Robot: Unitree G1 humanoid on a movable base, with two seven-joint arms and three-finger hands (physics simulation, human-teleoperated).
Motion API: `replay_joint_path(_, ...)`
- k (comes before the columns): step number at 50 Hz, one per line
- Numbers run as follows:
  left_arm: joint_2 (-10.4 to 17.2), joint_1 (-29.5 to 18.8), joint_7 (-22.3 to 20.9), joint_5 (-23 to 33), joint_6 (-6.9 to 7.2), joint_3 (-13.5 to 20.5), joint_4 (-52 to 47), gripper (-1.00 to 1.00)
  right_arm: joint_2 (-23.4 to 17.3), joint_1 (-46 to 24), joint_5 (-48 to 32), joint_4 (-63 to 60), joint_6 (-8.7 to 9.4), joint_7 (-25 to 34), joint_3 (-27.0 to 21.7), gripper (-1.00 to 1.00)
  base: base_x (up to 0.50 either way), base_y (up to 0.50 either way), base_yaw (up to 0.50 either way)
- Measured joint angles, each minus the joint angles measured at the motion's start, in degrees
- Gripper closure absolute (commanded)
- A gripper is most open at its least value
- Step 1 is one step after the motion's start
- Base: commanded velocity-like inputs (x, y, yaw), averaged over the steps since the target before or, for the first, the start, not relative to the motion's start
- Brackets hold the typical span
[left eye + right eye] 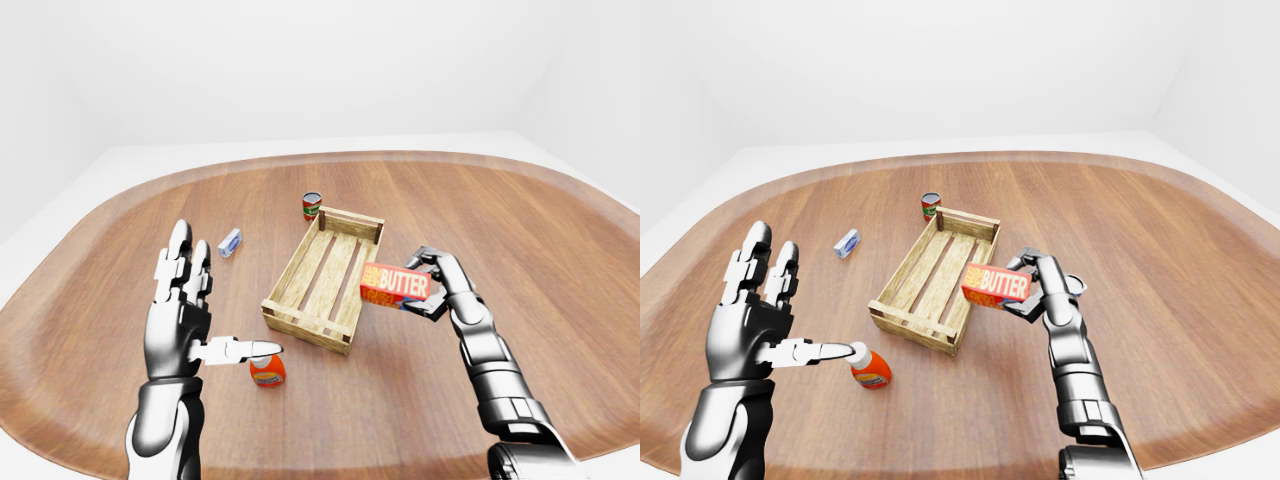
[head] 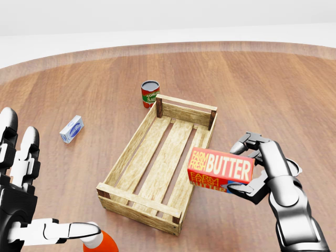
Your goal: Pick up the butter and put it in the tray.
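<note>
The red butter box (image 2: 220, 169) marked "FARM FRESH BUTTER" hangs in the air just right of the wooden slatted tray (image 2: 134, 147), over its right rail. My right hand (image 2: 251, 169) is shut on the box, fingers wrapped over its top and thumb under it. The tray lies slantwise in the middle of the head view and holds nothing. At the lower left my left hand (image 2: 31, 194) stands open, fingers spread upward and thumb pointing right, holding nothing.
A red tomato can (image 2: 149, 94) stands just above the tray's far end. A small blue-white carton (image 2: 71, 129) lies left of the tray. An orange bottle (image 2: 104, 242) sits by my left thumb. A tin (image 1: 1077, 288) is partly hidden behind my right hand.
</note>
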Motion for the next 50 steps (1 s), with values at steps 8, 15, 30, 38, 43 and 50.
replay_joint_path(8,0.0,-0.1,-0.1,-0.2,0.00,0.3,-0.1,-1.00,0.4,-5.3,2.4,7.7,0.00,-2.5,0.8,1.00,0.00,0.00,0.00)
replay_joint_path(15,0.1,-0.3,-0.1,-0.4,0.00,0.6,-0.1,-1.00,1.0,-11.8,4.2,16.7,0.00,-4.9,1.8,1.00,0.00,0.00,0.00)
replay_joint_path(30,0.1,-0.7,-0.2,-0.7,0.00,1.1,0.0,-1.00,3.0,-23.7,5.4,34.7,-0.83,-8.3,4.1,1.00,0.00,0.00,0.00)
replay_joint_path(38,0.1,-0.8,-0.2,-0.7,0.00,1.1,0.1,-1.00,4.3,-28.2,4.4,41.0,-0.95,-9.4,5.0,1.00,0.00,0.00,0.00)
replay_joint_path(43,0.1,-0.9,-0.2,-0.7,0.00,1.2,0.1,-1.00,5.3,-29.9,3.3,43.8,-0.59,-9.5,5.5,1.00,0.00,0.00,0.00)
replay_joint_path(50,0.2,-0.9,-0.2,-0.7,0.00,1.2,0.1,-1.00,6.7,-31.7,1.9,46.4,0.00,-9.4,5.8,1.00,0.00,0.00,0.00)
